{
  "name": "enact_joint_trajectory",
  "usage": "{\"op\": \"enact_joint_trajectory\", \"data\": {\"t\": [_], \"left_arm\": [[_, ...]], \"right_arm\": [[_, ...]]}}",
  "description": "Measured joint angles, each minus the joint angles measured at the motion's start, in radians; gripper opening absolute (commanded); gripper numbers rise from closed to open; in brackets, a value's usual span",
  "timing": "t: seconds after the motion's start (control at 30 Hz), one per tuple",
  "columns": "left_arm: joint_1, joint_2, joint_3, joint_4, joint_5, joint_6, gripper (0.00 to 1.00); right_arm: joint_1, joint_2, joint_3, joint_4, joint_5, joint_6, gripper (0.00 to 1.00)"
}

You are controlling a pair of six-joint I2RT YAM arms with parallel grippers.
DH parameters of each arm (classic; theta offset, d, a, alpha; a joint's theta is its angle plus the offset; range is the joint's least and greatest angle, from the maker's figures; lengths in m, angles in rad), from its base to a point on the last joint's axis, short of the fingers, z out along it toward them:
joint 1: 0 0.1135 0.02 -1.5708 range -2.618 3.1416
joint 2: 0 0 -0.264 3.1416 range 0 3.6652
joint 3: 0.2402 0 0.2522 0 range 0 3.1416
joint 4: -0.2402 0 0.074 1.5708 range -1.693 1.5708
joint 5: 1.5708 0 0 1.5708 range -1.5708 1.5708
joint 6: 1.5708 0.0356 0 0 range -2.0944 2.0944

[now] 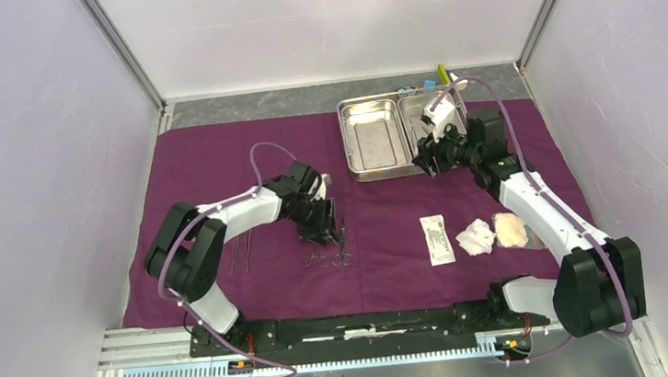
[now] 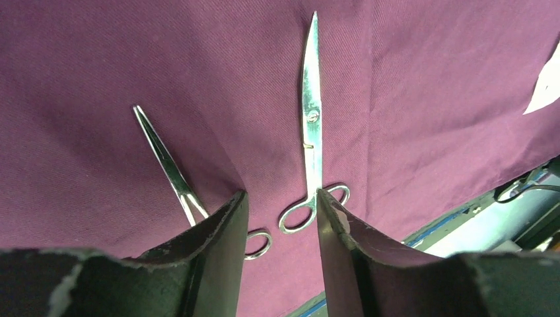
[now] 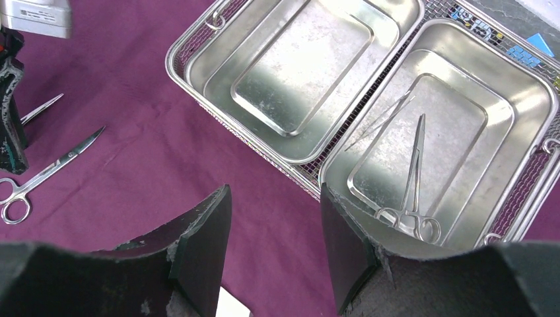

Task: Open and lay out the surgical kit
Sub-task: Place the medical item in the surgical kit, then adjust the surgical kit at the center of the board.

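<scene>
One pair of scissors (image 2: 310, 132) on cloth (image 2: 429, 99), handles under parted left tool (image 2: 280, 195)

Steel scissors (image 2: 309, 132) lie flat, blades closed, on purple cloth (image 2: 429, 86).

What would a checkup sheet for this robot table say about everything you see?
Surface: purple cloth spread over the table.
Job's things: steel tray at the back, a scissor-handled instrument in its right compartment; scissors and another instrument on the cloth; white packet and gauze pads laid out right.
Clutter: small blue and yellow-green blocks behind the tray.
Grippers: left gripper open over the scissors' handles; right gripper open near the tray, holding nothing.
Cables: lilac cables loop along both arms.
Surroundings: white walls on three sides.
</scene>
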Motion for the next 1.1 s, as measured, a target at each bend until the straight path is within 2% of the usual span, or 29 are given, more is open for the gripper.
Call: {"op": "enact_joint_trajectory", "data": {"t": [0.47,0.9,1.0,1.1], "left_arm": [[0.014,-0.013,-0.062,0.032,0.08,-0.124,0.44],[0.014,-0.011,-0.089,0.027,0.138,-0.18,0.39],[0.013,-0.01,-0.09,0.021,0.141,-0.187,0.4],[0.012,-0.01,-0.082,0.003,0.14,-0.185,0.45]], "right_arm": [[-0.001,-0.001,0.002,-0.045,0.049,-0.034,0.58],[-0.004,0.029,0.032,-0.063,0.07,-0.048,0.58],[-0.005,0.035,0.032,-0.064,0.071,-0.049,0.58],[-0.005,0.039,0.032,-0.064,0.071,-0.049,0.58]]}}
